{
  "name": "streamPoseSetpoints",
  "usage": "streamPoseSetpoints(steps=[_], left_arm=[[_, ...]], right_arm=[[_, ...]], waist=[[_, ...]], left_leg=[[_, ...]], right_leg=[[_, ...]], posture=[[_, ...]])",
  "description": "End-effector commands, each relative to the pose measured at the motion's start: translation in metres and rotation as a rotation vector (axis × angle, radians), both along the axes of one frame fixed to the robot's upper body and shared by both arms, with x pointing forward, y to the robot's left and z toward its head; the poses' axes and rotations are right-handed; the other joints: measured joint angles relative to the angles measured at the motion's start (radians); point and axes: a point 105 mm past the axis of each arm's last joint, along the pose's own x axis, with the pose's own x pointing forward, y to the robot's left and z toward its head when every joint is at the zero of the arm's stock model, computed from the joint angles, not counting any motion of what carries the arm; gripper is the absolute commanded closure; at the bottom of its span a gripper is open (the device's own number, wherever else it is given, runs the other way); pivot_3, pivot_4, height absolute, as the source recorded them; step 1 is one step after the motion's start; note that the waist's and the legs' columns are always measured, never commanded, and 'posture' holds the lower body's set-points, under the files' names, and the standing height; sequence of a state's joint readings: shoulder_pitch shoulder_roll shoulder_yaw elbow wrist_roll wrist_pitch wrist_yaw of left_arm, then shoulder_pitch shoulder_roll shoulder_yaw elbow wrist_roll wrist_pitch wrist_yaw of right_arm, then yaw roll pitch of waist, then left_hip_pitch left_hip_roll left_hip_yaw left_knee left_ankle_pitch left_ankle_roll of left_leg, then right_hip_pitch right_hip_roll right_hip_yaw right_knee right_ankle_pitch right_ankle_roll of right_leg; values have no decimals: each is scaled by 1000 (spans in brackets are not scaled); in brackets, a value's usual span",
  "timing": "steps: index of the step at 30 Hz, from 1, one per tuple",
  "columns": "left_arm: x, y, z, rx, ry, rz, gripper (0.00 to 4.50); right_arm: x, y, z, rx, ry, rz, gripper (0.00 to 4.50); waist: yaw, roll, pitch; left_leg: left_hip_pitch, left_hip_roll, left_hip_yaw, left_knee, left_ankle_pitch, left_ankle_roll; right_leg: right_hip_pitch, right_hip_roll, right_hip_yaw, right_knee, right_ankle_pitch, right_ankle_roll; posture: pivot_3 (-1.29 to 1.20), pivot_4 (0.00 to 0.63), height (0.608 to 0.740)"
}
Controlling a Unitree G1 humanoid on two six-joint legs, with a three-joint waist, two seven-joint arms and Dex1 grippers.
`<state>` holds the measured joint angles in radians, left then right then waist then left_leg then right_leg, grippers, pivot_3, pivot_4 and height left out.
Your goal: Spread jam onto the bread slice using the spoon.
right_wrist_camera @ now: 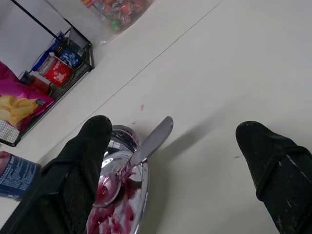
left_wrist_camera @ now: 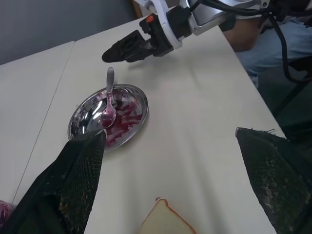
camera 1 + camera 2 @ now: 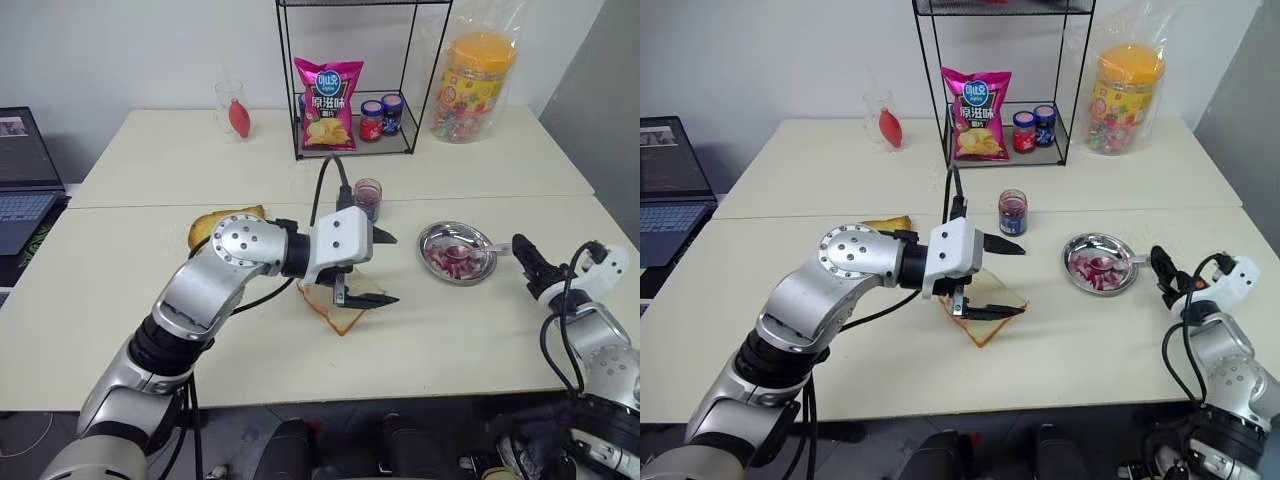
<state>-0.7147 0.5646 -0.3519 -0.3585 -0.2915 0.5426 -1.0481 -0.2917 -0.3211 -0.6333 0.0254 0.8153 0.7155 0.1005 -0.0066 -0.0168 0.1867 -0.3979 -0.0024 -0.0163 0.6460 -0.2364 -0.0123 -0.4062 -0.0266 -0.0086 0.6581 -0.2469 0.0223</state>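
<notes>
Left gripper (image 3: 363,267) hangs wide open over the bread slice (image 3: 987,312), holding nothing; slice lies flat mid-worktop (image 3: 150,160). Right gripper (image 3: 524,257), fingers spread wide & empty, sits just beside the steel dish (image 3: 442,234) w/ the spoon (image 2: 108,101) resting in it, bowl smeared w/ jam (image 2: 119,127). Jam jar (image 3: 1012,212) stands behind the slice.

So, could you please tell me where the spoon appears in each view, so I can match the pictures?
Left eye view: the spoon lies in the metal dish, handle over the rim toward the right gripper.
Right eye view: spoon, same dish, right of the centre.
Left wrist view: spoon, bowl in the dish, handle toward the right gripper.
Right wrist view: spoon, handle over the rim.
Shared landmark: the metal dish.
</notes>
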Motion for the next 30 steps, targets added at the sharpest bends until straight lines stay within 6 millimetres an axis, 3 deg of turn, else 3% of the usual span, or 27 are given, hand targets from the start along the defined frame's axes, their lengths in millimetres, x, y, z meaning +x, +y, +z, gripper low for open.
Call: streamPoseSetpoints(steps=[1, 19, 30], left_arm=[[-3, -3, 3, -4, -30, -16, 60], [0, -4, 5, -1, -39, -9, 60], [2, -4, 2, 8, -48, -5, 0]], right_arm=[[7, -7, 13, 3, -55, -4, 0], [27, 5, 15, 79, -74, 47, 0], [32, 7, 13, 127, -64, 53, 2589]], waist=[[0, 0, 0], [-1, 0, 0], [-1, 0, 0]], left_leg=[[0, 0, 0, 0, 0, 0], [0, 0, 0, 0, 0, 0], [0, 1, 0, 0, 0, 0]], right_leg=[[0, 0, 0, 0, 0, 0], [0, 0, 0, 0, 0, 0], [0, 1, 0, 1, 0, 0]], posture=[[0, 150, 740], [0, 150, 740], [0, 150, 740]])
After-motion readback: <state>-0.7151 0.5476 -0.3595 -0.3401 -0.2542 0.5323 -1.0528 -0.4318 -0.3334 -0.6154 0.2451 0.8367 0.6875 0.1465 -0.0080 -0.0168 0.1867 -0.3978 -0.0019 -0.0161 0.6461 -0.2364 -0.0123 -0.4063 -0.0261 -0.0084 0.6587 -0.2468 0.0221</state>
